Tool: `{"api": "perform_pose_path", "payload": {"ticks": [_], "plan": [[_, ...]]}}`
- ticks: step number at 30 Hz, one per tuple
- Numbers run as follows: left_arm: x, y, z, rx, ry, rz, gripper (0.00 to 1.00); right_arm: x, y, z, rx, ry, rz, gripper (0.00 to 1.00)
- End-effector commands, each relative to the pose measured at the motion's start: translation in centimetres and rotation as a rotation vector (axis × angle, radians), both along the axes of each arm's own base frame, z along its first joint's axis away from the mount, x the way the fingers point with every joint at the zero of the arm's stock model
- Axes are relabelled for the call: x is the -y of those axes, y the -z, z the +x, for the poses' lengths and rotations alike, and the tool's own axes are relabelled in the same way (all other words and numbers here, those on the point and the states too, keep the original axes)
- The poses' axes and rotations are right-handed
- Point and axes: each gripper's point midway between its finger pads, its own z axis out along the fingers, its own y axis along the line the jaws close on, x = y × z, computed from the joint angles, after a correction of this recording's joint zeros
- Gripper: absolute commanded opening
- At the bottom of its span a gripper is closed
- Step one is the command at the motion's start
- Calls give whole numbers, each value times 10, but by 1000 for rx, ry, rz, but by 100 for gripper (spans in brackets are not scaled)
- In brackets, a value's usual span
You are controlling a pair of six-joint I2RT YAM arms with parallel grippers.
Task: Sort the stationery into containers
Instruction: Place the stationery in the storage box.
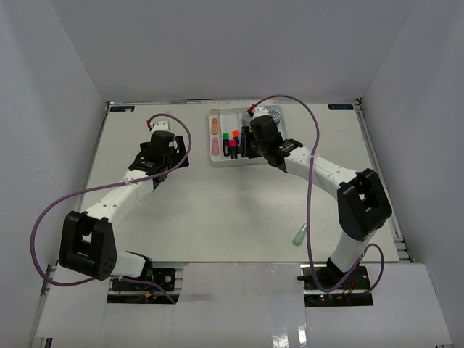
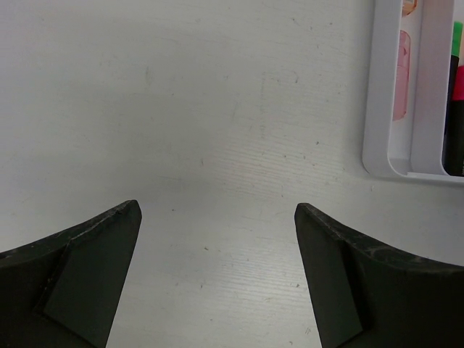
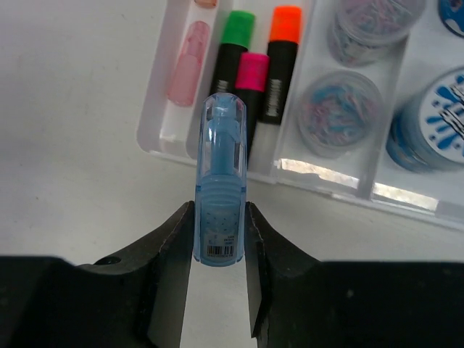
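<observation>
Right wrist: right gripper (image 3: 219,221) clamped the blue highlighter (image 3: 221,156); we judged lowering into the tray (image 3: 330,187) next; left gripper (image 2: 217,210) gaped empty

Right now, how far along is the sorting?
Done: the tray holds two pastel highlighters, three black highlighters and the jars. In hand: the right end effector is shut on a blue highlighter at the tray's near edge. To do: a mint highlighter lies loose on the table; the left end effector is open, empty.
</observation>
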Motion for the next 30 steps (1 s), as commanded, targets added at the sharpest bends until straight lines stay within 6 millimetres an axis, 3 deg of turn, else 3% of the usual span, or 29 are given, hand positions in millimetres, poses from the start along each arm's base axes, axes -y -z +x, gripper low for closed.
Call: {"api": "perform_pose_path", "payload": {"ticks": [1, 2, 3, 4, 6, 7, 16, 25, 30], "plan": [[-1, -17, 9, 40, -13, -20, 98, -37, -12, 19, 28, -64, 51, 34], [0, -17, 9, 39, -10, -23, 98, -48, -25, 24, 49, -79, 74, 34], [-1, -17, 9, 40, -11, -23, 98, -53, -25, 27, 50, -86, 78, 35], [-1, -17, 9, 38, -9, -25, 98, -60, -14, 31, 37, -92, 70, 36], [-1, -16, 8, 38, -10, -29, 98, -73, -19, 35, 40, -103, 99, 36], [-1, -16, 8, 36, -9, -27, 98, -78, -9, 37, 23, -107, 99, 36], [-1, -12, 9, 20, -10, -34, 98, -111, 13, 56, 20, -107, 145, 40], [-1, -13, 8, 20, -9, -37, 98, -123, 35, 69, 6, -68, 169, 51], [-2, -15, 8, 24, -12, -38, 98, -120, 30, 71, 18, -51, 163, 57]]}}
